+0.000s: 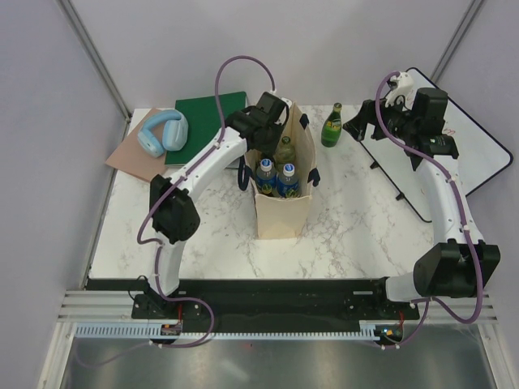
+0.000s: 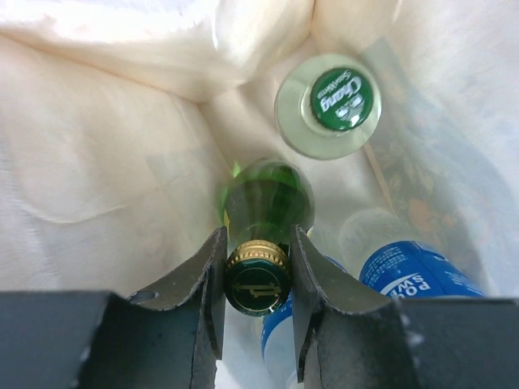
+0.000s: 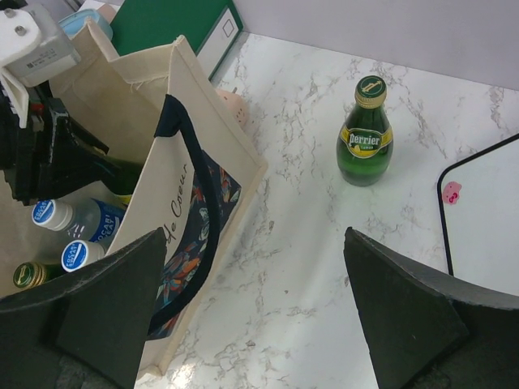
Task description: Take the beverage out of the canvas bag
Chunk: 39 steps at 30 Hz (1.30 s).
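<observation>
The canvas bag (image 1: pixel 282 212) is stood upright mid-tabletop (image 1: pixel 357 219), mouth open, with several drinks packed inside. The left hand (image 2: pixel 259 243) is lowered into it. Its fingers (image 2: pixel 212 284) are seen pressed against either side of the gold cap (image 2: pixel 258 284) of a green glass bottle (image 2: pixel 268 198), so the beverage is judged pinched at the cap, down inside the bag. At 1 o'clock of that bottle a Chang bottle (image 2: pixel 328 105) is stood; at 4 o'clock a Pocari Sweat bottle (image 2: pixel 413 271) is wedged just beside it. The right hand (image 3: pixel 255 243) is held spread wide with nothing in it, off at 2 o'clock of the bag. A Perrier bottle (image 3: pixel 365 134) is stood on the tabletop at 1 o'clock of the bag.

Handling, as judged: glass, rigid, fairly heavy if full, smooth and slippery – breakable if dropped or knocked against its neighbours. A hold on the neck just under the cap's ridge would likely be safer than on the cap alone, since the ridge gives a stop against slipping. The bag is soft fabric and may be dragged up with the bottle – a straight vertical lift is called for.
</observation>
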Available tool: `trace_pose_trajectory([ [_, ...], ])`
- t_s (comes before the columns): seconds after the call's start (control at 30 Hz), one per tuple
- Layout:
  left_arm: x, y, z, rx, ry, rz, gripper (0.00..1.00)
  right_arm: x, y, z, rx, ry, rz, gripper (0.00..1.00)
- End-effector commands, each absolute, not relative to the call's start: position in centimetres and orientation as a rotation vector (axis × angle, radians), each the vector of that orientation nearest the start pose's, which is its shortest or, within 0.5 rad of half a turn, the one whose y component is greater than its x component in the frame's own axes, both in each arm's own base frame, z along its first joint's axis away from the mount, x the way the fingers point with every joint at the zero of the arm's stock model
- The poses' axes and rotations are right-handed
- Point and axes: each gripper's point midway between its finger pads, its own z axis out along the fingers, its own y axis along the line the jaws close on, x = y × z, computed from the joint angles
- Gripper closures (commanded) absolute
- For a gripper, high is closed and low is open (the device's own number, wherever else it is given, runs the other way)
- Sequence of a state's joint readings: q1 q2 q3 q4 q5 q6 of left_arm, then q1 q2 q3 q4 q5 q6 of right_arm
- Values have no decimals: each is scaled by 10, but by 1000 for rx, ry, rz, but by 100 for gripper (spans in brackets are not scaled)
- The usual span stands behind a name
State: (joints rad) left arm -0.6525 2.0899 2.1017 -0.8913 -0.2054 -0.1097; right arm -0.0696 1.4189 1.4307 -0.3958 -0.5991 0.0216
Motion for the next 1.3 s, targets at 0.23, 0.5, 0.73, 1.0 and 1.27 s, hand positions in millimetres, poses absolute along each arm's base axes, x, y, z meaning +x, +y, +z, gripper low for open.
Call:
trace_pose_trajectory([
  [0.23, 436, -278, 357, 491, 1969, -142, 98, 414, 76, 332, -337, 1841, 572, 2],
  [0.5, 419, -271, 422, 445, 1839, -229, 98, 414, 78, 331, -344, 1843, 594, 2],
  [0.73, 398, -260, 476, 390, 1729, -306, 98, 413, 82, 330, -358, 1841, 622, 2],
  [1.0, 371, -237, 533, 333, 1592, -347, 98, 414, 85, 330, -363, 1839, 644, 2],
  [1.27, 347, -209, 575, 265, 1486, -340, 98, 415, 92, 332, -386, 1834, 669, 2],
])
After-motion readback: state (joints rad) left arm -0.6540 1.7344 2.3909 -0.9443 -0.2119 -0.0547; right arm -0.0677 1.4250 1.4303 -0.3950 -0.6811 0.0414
